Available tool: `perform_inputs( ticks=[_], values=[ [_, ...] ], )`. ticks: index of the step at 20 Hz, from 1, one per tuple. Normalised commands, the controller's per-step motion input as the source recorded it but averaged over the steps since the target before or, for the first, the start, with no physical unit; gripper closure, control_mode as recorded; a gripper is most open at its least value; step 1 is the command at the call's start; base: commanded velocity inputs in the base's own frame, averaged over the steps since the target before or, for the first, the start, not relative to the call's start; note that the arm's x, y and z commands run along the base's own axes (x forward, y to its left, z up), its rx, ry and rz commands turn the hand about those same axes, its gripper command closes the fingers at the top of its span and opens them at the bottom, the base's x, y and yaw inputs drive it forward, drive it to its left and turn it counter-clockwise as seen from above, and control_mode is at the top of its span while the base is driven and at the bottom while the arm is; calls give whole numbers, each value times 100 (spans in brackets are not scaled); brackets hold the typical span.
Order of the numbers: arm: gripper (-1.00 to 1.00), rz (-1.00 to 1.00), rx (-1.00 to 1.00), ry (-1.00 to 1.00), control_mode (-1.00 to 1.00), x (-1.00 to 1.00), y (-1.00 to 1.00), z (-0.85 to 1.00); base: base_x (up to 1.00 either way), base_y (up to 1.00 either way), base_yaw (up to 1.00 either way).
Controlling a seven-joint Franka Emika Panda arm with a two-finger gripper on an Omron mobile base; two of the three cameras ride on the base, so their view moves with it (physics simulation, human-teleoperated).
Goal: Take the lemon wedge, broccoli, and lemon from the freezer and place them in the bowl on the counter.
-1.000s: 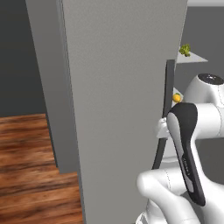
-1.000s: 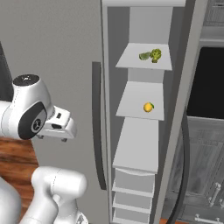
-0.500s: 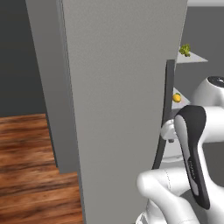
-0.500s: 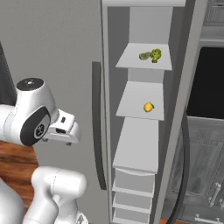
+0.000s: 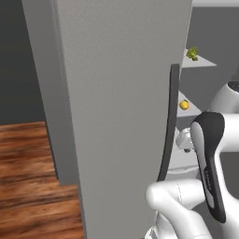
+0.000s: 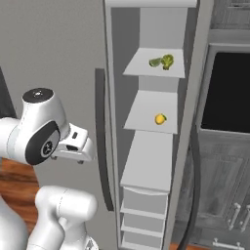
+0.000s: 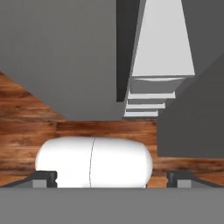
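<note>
Freezer (image 6: 146,161) door stands open so the shelves are reachable. Gripper (image 7: 112,177), jaws spread wide and empty, hangs low near the door edge. Lemon (image 6: 160,118) on the middle shelf, broccoli (image 6: 167,60) above (pale green piece beside it).

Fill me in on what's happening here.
The freezer door stands open. The broccoli sits on the upper shelf beside a small pale green piece, and the lemon sits on the shelf below. The gripper is open and empty, pointing down at the wood floor in front of the freezer; nothing is picked yet.
</note>
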Motion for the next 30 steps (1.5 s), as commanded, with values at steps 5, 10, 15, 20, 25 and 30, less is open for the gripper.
perform_inputs(
  ticks=[5,10,15,20,25,30],
  values=[
    [-100,0,0,0,100,0,0,0,5,-49,0],
    [-100,0,0,0,100,0,0,0,30,-28,0],
    [-100,0,0,0,100,0,0,0,49,-21,0],
    [-100,0,0,0,100,0,0,0,38,-36,0],
    [-100,0,0,0,100,0,0,0,38,-44,0],
    [-100,0,0,0,100,0,0,0,31,-45,0]
  ],
)
